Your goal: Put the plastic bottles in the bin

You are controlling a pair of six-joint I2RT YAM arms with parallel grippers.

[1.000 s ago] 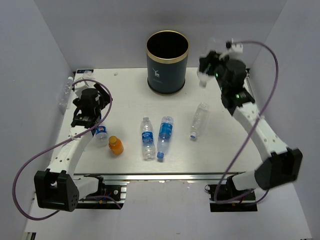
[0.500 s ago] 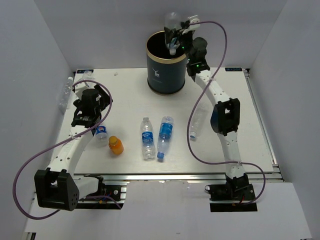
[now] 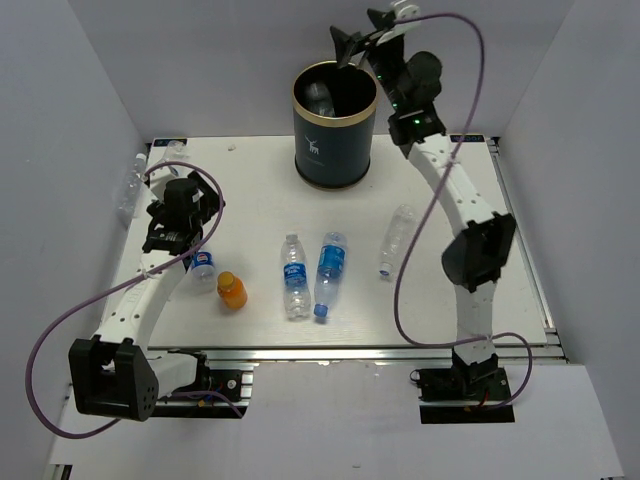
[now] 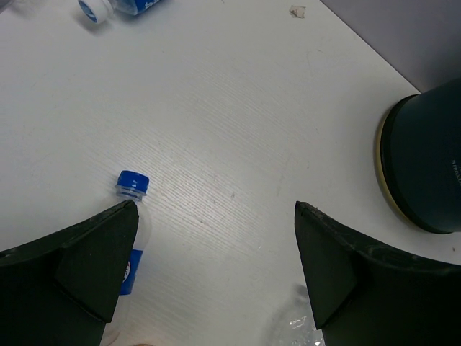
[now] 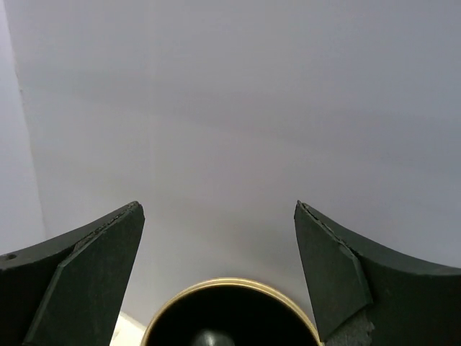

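The navy bin (image 3: 334,150) with a gold rim stands at the back of the table. A clear bottle (image 3: 320,96) lies inside it. My right gripper (image 3: 360,34) hangs open and empty just above the bin's far rim (image 5: 230,287). Four bottles lie mid-table: an orange bottle (image 3: 232,291), two blue-labelled bottles (image 3: 293,277) (image 3: 330,268) and a clear bottle (image 3: 398,240). My left gripper (image 3: 178,236) is open well above the table near a blue-labelled bottle (image 3: 201,265) at the left. In the left wrist view that bottle's blue cap (image 4: 132,182) shows beside the left finger (image 4: 86,259).
Another clear bottle (image 3: 130,185) lies off the table's left edge by the wall. White walls close in the table on three sides. In the left wrist view a blue-capped bottle (image 4: 115,6) lies at the top and the bin (image 4: 425,169) stands at the right.
My right arm swung from the right side to above the bin with a clear bottle, opened, and the bottle dropped into the bin. The left arm has not moved.
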